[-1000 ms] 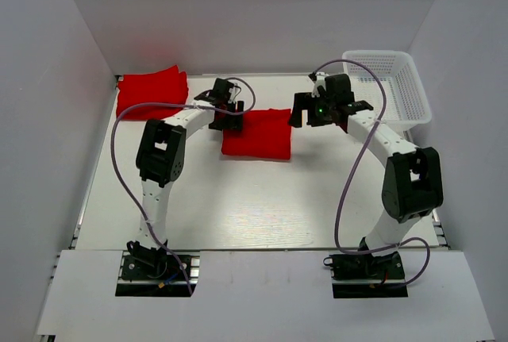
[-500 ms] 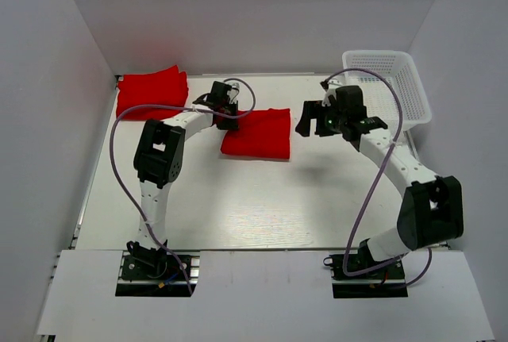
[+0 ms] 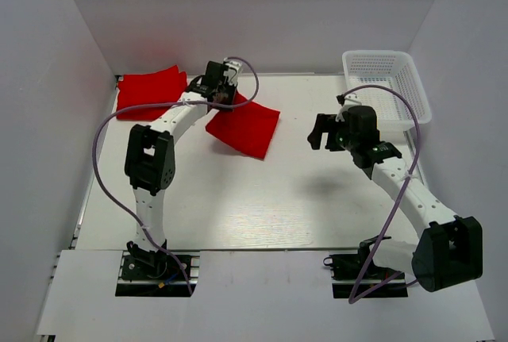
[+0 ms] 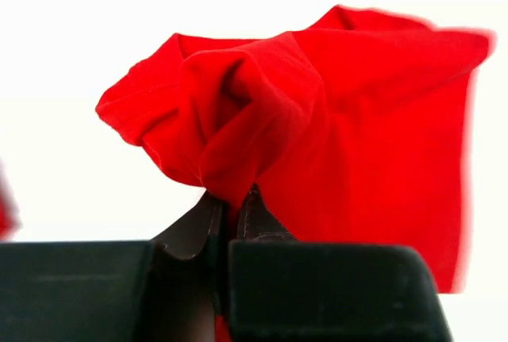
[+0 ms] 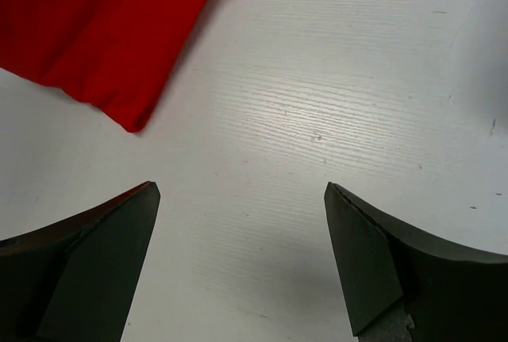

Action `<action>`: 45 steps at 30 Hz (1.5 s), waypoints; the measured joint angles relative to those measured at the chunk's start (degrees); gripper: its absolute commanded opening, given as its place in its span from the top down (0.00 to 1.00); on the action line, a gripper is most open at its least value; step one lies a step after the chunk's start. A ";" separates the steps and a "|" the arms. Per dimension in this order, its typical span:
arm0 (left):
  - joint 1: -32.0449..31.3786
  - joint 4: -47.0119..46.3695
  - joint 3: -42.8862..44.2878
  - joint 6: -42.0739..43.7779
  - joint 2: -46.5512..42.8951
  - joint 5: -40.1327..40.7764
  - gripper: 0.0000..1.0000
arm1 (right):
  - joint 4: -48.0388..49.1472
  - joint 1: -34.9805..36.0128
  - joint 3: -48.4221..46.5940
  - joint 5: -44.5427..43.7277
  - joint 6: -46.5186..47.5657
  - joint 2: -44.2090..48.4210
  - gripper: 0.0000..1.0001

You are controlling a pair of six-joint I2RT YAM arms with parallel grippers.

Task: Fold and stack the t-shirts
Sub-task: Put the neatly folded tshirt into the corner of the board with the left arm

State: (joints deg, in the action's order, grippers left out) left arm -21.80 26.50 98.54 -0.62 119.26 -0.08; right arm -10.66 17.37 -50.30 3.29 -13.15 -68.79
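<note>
Pinching a bunched corner of a red t-shirt, the left pincer is recorded with its jaws pressed together on the cloth, and a fold is seen gathered between the fingertips in the left wrist view. From the top view, this t-shirt is located at the far middle of the desk, folded and turned at an angle, with its far left corner raised at the pincer. Whether its near edge rests on the desk cannot be told. A second red t-shirt is noted lying folded in the far left corner, just beside the left arm and apart from the held one. The right pincer is found spread wide with nothing between its fingers, held over bare desk to the right of the held t-shirt and clear of it. In the right wrist view, only a corner of that t-shirt is visible at upper left. A white mesh basket is observed at the far right corner.
</note>
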 measured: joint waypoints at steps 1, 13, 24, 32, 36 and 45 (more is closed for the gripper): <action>0.09 1.27 2.45 1.22 0.00 0.46 1.00 | 0.20 0.00 0.07 -0.48 -0.22 0.07 0.10; 2.93 12.28 24.85 9.22 0.57 4.57 1.00 | 0.31 0.00 0.37 -6.60 -3.13 0.98 0.10; 6.80 13.31 26.14 13.77 0.92 7.30 1.00 | 0.09 0.00 0.35 -9.35 -5.05 2.91 0.10; 8.59 10.80 26.14 15.21 0.92 9.14 1.00 | -1.42 0.00 0.26 -9.31 -5.62 2.97 0.10; 9.49 9.99 26.47 15.28 0.94 9.92 1.00 | -1.92 0.00 0.17 -9.38 -5.70 2.95 0.10; 12.17 7.48 28.72 15.85 0.94 10.91 1.00 | -3.15 0.00 -1.49 -10.82 -5.81 2.16 0.10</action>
State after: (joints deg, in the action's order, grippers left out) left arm -9.63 33.98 127.26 15.22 120.20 10.83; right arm -13.80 17.37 -51.79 -7.53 -18.96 -66.63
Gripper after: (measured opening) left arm 0.136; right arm 0.904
